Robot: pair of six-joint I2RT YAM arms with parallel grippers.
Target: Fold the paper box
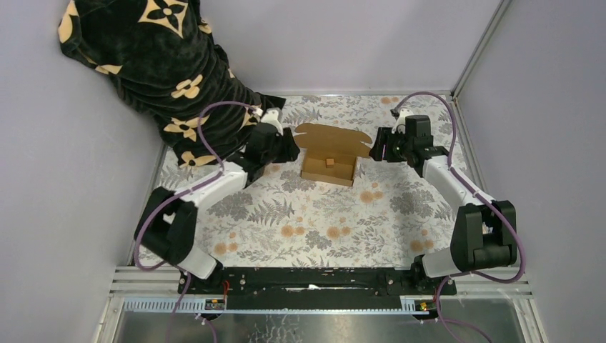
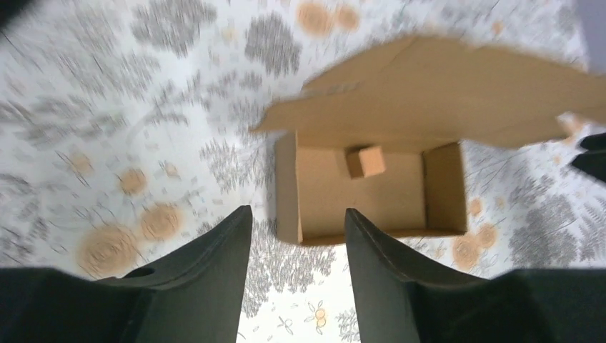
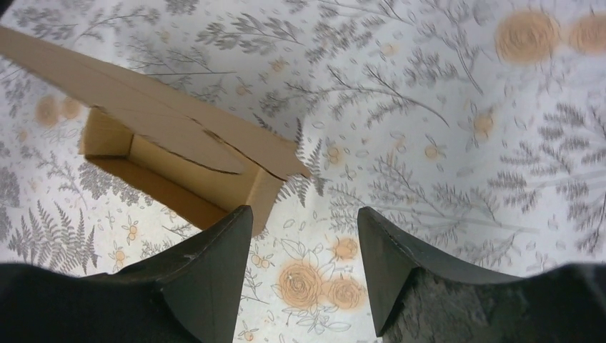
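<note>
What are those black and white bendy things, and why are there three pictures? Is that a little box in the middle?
Those bendy things are two robot arms, bolted to the near edge of a table. Each ends in a claw with two fingers. The big picture looks down from above. The other two come from small cameras on the wrists, so you see each arm's own dark fingers at the bottom.

In the middle sits the paper box, brown cardboard, its lid flap open, with a small cardboard bit standing up inside. It rests on a flowery tablecloth. The left claw and the right claw are both open and hold nothing; they are moving, one on either side of the box. A black cloth with tan flowers hangs in the far left corner.
</note>
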